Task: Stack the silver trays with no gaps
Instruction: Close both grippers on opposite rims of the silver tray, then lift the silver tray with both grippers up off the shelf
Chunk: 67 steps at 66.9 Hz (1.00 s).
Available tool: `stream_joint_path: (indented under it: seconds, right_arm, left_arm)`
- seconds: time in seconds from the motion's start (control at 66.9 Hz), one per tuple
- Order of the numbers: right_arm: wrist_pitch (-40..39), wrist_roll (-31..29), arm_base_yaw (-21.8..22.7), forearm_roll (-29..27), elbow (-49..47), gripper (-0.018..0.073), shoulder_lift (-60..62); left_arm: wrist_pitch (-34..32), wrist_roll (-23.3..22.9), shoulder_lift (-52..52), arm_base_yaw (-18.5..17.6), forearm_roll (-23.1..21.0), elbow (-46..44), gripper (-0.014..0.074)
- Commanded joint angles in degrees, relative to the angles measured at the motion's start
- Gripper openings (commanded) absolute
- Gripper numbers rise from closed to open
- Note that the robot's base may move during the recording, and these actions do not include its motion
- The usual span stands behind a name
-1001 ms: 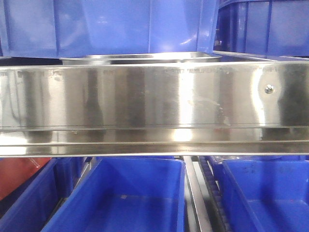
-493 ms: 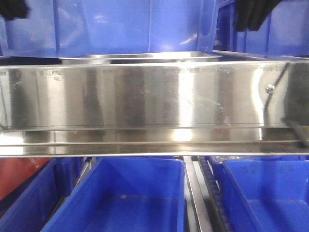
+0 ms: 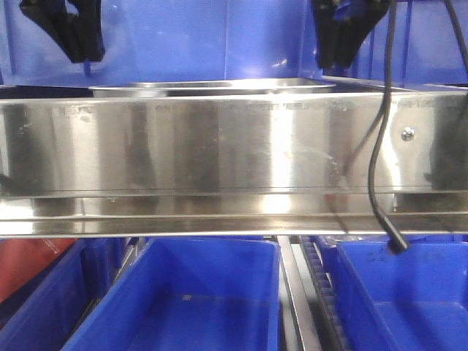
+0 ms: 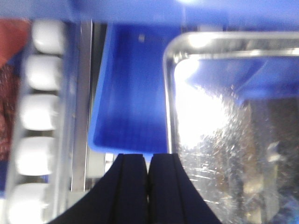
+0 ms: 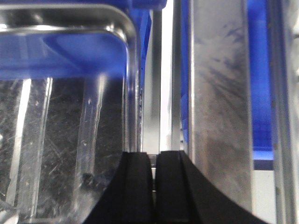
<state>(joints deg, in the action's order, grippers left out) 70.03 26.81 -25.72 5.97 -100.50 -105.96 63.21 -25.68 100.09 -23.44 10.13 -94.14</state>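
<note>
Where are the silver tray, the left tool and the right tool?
silver tray [image 3: 219, 88]: front-facing view, on its near rim.
left tool [image 4: 148, 158]: left wrist view, between its fingertips.
right tool [image 5: 154, 157]: right wrist view, between its fingertips.

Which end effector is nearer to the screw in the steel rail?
Right. The right end effector hangs up and left of the screw; the left end effector is far off left.
</note>
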Motion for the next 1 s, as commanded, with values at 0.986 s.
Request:
stream_joint_path:
  seconds: [0.986]
  right_arm:
    - [-4.93,0.1,-0.14,-2.63,-0.67,0.0201,-2.89]
  left_arm:
    - [-2.11,-6.0,4.37,-3.02,2.21,-0.7,0.0274]
